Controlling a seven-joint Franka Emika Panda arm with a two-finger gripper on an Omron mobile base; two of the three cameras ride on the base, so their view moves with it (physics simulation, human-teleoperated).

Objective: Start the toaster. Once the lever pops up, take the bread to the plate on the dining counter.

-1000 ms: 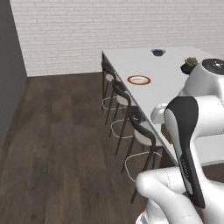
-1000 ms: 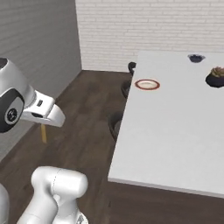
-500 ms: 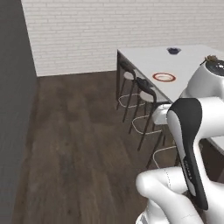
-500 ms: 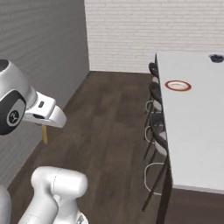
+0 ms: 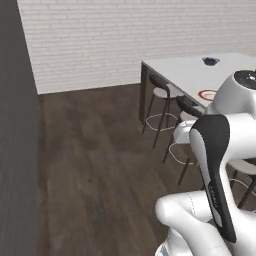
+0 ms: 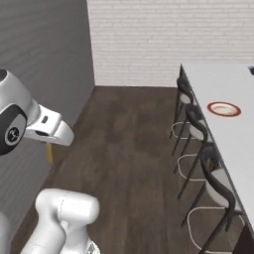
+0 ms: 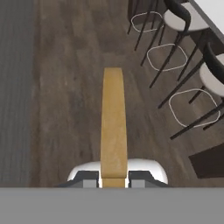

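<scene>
**Jaws clamped on bread, base swinging away from the counter**

Jaws are clenched on the bread (image 7: 113, 127): in the hand view the gripper (image 7: 113, 180) pinches the tan slice edge-on, and the slice sticks out over dark wood floor (image 7: 65, 87). In the right base view the bread (image 6: 49, 153) hangs under the hand, near the grey wall (image 6: 44, 59).

Changed over the last second: both base views have shifted wholesale, so the base has driven or turned, not the things. The dining counter (image 6: 233, 144) slid off toward the right edge; the chairs (image 6: 196, 124) now run along its left side. The red-rimmed plate (image 6: 224, 108) sits on it, well apart from the bread; also seen at (image 5: 207, 94).

Judgement: toasting looks done; carry phase, the slice is not yet delivered.
</scene>
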